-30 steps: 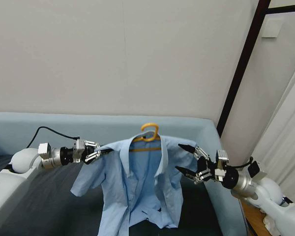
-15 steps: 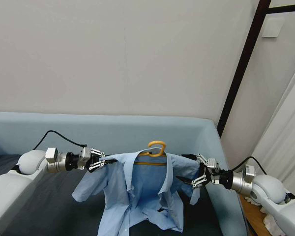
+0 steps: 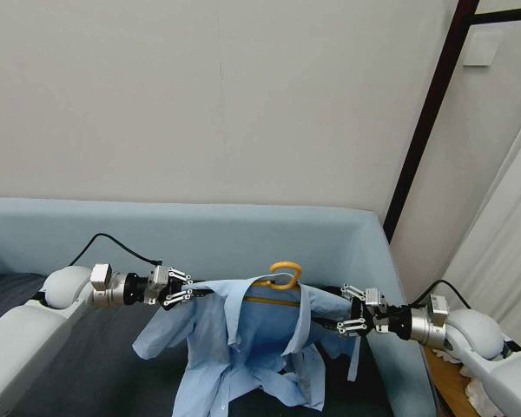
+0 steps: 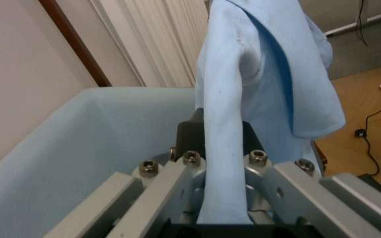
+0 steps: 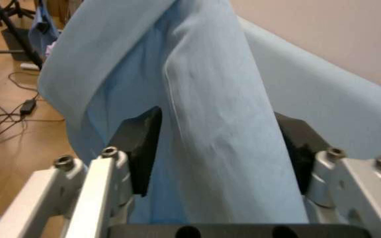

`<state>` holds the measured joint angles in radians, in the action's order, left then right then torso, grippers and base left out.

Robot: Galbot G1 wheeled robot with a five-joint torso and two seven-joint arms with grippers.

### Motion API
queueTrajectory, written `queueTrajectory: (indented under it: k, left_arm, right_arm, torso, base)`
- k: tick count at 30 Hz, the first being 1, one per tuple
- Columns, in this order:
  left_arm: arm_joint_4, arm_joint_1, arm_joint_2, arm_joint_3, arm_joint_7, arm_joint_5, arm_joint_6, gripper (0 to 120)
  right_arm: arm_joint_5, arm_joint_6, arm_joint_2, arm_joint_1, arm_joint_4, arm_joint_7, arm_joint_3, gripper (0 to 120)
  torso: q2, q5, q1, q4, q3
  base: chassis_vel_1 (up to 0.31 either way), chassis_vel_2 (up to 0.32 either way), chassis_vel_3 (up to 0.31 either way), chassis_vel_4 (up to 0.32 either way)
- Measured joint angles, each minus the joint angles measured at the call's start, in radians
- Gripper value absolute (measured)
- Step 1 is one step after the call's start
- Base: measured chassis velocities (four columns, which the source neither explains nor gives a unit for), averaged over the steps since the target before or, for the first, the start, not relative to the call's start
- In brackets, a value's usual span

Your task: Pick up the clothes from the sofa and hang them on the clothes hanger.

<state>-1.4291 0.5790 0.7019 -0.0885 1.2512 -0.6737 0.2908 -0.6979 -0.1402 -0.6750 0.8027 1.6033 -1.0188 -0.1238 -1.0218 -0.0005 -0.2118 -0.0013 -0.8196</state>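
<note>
I have the shirt (image 3: pixel 243 347) strung between both arms, up in the air over the sofa (image 3: pixel 200 230), nearer its right end than its left. The left gripper (image 3: pixel 184 292) reaches in from the left with its fingers pinched on one shoulder of the shirt. In the left wrist view the blue cloth runs straight down between the two pads, which press on it from either side. The right gripper (image 3: pixel 347 318) is at the other shoulder, fingers still closing with a thick fold of cloth between its pads.

As I read it, gripping both shoulders at about the same height is what will hold the shirt spread and the hanger (image 3: pixel 285 272) level inside it. The orange hook pokes up out of the collar midway between the two grippers, and neither touches it, so it looks free to catch on a rail.

The front hangs open and the tail is bunched low toward the seat cushion. I can't tell whether it touches. The shirt looks already seated on the hanger. My worry is uneven pull: if one pinch slips, I'd expect the hanger to tip and slide out of that shoulder.
</note>
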Motion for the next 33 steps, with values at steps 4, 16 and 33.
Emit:
queueTrajectory:
  k: [4, 16, 33]
  left_arm:
    - [0.004, -0.001, 0.001, 0.0, 0.004, 0.001, 0.004, 1]
    - [0.018, 0.004, 0.002, -0.008, -0.013, -0.006, 0.086, 1]
    - [-0.085, 0.172, 0.037, -0.167, -0.353, -0.222, 0.203, 54]
  right_arm:
    - [0.0, -0.009, -0.004, 0.0, -0.009, -0.021, -0.002, 38]
    - [-0.064, -0.01, 0.005, 0.01, 0.045, 0.036, 0.001, 8]
    - [-0.154, 0.158, 0.1, -0.12, 0.132, 0.343, -0.02, 8]
  torso:
    - [0.0, 0.0, 0.0, 0.0001, 0.0]
    - [0.0, -0.0001, 0.0, 0.0001, 0.0]
    - [0.0, 0.0003, 0.0, -0.0001, 0.0]
  base:
    - [0.0, 0.0, 0.0, 0.0]
    - [0.0, 0.0, 0.0, 0.0]
    - [0.0, 0.0, 0.0, 0.0]
